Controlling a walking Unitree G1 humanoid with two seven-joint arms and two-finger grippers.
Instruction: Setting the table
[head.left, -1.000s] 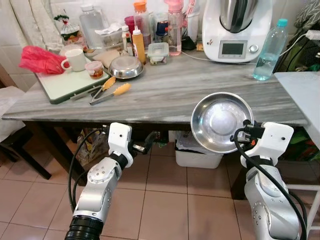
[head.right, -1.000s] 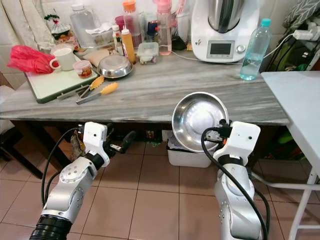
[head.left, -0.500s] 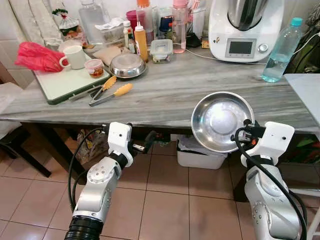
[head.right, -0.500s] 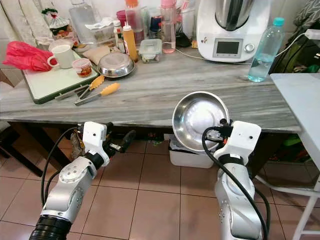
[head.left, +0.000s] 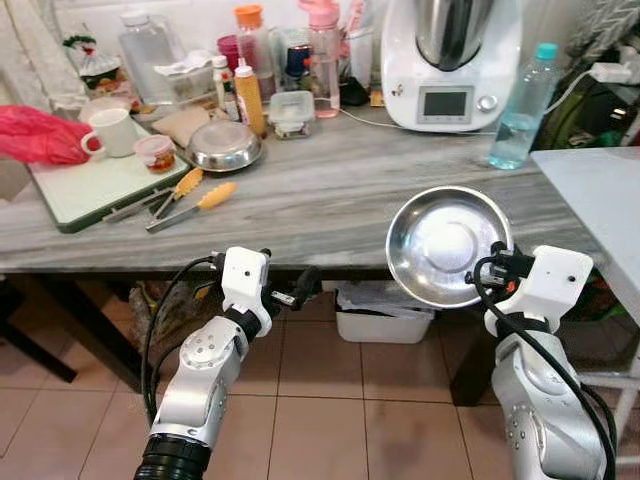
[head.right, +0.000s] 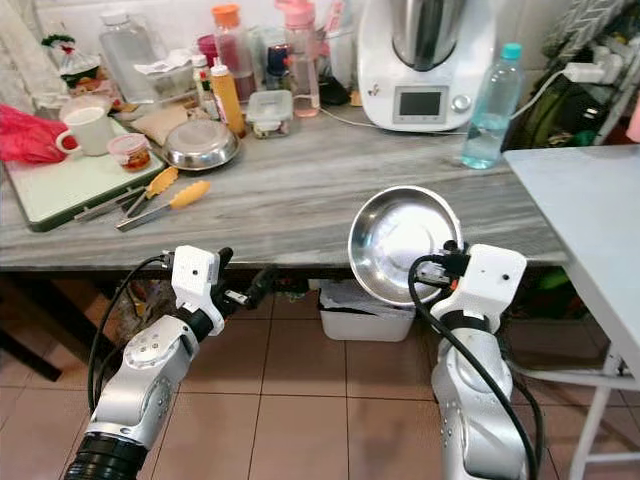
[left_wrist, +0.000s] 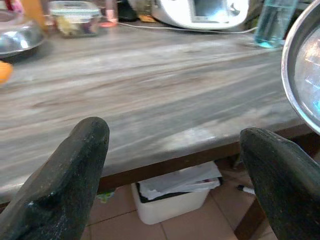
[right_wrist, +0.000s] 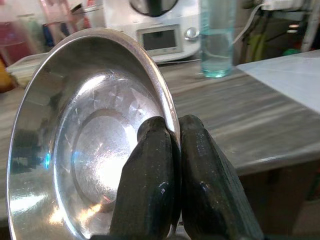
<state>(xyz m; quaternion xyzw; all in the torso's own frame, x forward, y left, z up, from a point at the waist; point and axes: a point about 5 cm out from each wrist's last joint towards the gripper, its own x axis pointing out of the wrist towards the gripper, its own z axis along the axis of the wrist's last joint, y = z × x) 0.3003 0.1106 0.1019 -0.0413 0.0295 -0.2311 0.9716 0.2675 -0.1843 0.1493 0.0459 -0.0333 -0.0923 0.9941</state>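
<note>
Right now my right gripper (right_wrist: 172, 150) jaws clamp the steel bowl's (head.left: 447, 245) rim before the table (head.left: 330, 190); left gripper (left_wrist: 175, 165) jaws apart.

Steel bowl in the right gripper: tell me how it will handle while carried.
The steel bowl looks thin and rigid, so probably light. The right gripper pinches just its polished rim, so it may slip or swing. Held tilted on edge, it would likely clatter and roll if dropped.

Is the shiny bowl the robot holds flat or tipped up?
Tipped up. The right pincer pinches the bowl by its rim, so its empty inside faces the camera instead of the ceiling.
</note>
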